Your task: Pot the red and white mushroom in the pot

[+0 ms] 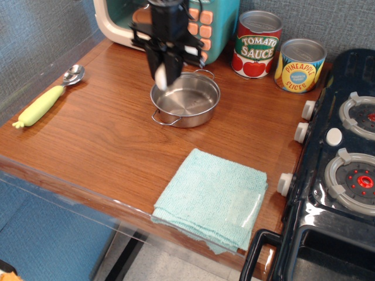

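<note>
The shiny steel pot [187, 102] stands on the wooden counter, left of the cans. My gripper [164, 76] hangs in the air over the pot's left rim. Its black fingers are shut on the mushroom [161, 75]. Only the cream-white stem shows between the fingers; the cap is hidden. The pot is empty inside.
A toy microwave [205, 29] stands behind the gripper. A tomato sauce can [256, 44] and a pineapple can [299, 65] stand at the back right. A yellow-green-handled spoon [48, 96] lies at left. A teal cloth [214, 198] lies in front. A toy stove [340, 170] is at right.
</note>
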`<state>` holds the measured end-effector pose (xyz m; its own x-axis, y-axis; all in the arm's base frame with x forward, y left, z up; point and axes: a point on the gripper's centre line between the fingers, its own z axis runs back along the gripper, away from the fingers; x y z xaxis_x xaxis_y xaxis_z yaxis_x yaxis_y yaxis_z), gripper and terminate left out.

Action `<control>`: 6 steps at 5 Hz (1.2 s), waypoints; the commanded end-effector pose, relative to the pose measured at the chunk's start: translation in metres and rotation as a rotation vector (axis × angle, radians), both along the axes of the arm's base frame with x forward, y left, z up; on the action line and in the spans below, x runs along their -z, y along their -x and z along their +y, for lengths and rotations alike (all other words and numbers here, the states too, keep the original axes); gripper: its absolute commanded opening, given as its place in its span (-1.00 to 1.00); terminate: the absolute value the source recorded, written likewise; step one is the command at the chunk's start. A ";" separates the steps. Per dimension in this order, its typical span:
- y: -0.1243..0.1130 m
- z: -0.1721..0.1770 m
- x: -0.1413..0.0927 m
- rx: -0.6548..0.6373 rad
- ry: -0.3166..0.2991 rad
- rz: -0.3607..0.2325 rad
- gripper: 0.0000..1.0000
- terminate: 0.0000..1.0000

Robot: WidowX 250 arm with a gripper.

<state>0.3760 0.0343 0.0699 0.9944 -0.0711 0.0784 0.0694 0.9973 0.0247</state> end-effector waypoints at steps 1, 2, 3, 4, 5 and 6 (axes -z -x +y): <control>-0.006 -0.002 -0.016 0.020 -0.014 -0.052 1.00 -1.00; -0.004 0.001 -0.021 0.012 -0.007 -0.061 1.00 -1.00; 0.000 0.002 -0.025 0.007 0.001 -0.064 1.00 -1.00; 0.002 0.004 -0.024 -0.011 0.003 -0.042 1.00 -1.00; 0.002 0.004 -0.024 -0.011 0.003 -0.042 1.00 -1.00; 0.002 0.004 -0.024 -0.011 0.003 -0.042 1.00 1.00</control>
